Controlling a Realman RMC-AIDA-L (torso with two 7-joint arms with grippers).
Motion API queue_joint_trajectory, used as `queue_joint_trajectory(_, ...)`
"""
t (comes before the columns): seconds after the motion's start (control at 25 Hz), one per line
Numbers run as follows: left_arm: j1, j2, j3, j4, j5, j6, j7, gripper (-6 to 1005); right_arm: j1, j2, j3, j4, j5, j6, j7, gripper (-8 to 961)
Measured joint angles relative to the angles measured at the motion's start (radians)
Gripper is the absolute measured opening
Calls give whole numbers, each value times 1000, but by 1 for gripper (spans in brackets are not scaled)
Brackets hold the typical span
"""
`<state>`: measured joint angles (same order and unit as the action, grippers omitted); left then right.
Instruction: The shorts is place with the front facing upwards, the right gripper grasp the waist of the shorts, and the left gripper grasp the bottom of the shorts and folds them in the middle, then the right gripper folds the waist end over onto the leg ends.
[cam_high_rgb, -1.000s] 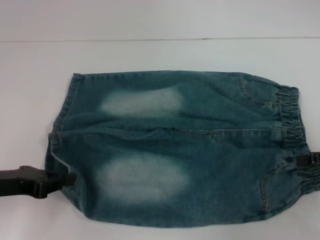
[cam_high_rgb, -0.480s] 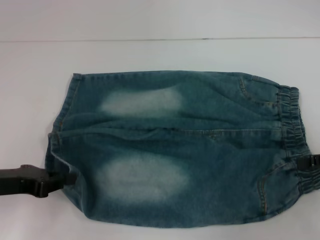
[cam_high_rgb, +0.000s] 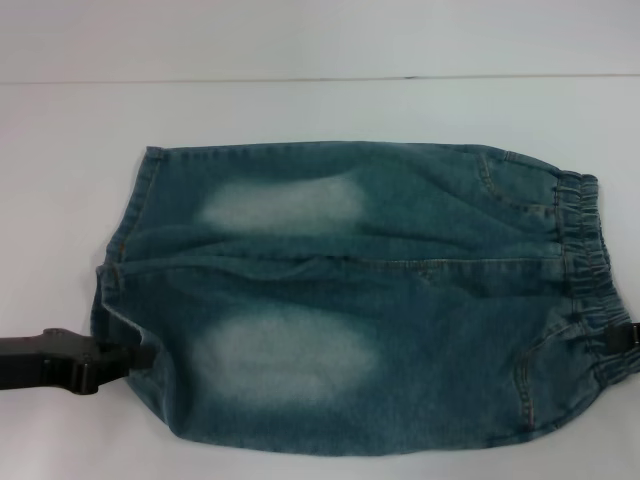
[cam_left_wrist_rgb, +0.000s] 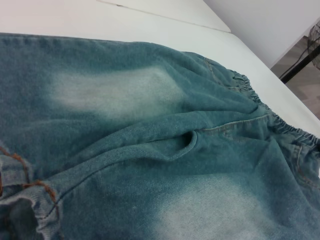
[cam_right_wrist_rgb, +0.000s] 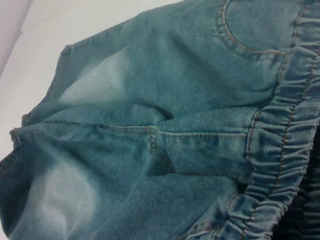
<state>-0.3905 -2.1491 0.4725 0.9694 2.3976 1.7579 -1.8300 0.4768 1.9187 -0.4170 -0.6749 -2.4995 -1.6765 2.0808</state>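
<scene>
Blue denim shorts (cam_high_rgb: 350, 300) lie flat on the white table, front up. The elastic waist (cam_high_rgb: 585, 260) is at the right and the leg hems (cam_high_rgb: 120, 270) at the left. My left gripper (cam_high_rgb: 140, 354) sits at the near leg hem, its narrow tip shut on the hem's edge. The left wrist view shows that hem (cam_left_wrist_rgb: 22, 200) bunched up close to the camera. My right gripper (cam_high_rgb: 626, 338) shows only as a small black piece at the near end of the waist. The gathered waistband (cam_right_wrist_rgb: 280, 165) runs down the right side of the right wrist view.
The white table (cam_high_rgb: 320, 110) stretches beyond the shorts to a far edge line (cam_high_rgb: 320, 78). Table surface shows on the left (cam_high_rgb: 50, 220) beside the leg hems. The shorts' near edge (cam_high_rgb: 330, 450) lies close to the bottom of the head view.
My right gripper has slid nearer and slightly outward along the waistband. The left gripper has stayed still at the hem. The shorts lie as before.
</scene>
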Motion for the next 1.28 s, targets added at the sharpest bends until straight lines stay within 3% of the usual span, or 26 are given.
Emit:
queue_joint_trajectory(0.12,-1,0,0,0,0,0,0,31,0,0,-3,0,1,-2,-5,188)
queue_joint_trajectory(0.56,-4,1,-2,0,-13,0,7,31,-1,-3,13,-11,57,-16,-6,49)
queue_joint_trajectory(1.04,5,11,-11,-16,-100,-19,47,32,-49,-10,34,4,244,-46,-17,49)
queue_joint_trajectory(1.28,-2,20,-39,-50,-128,-96,50,32,-65,-14,145,34,313,-30,-10,49)
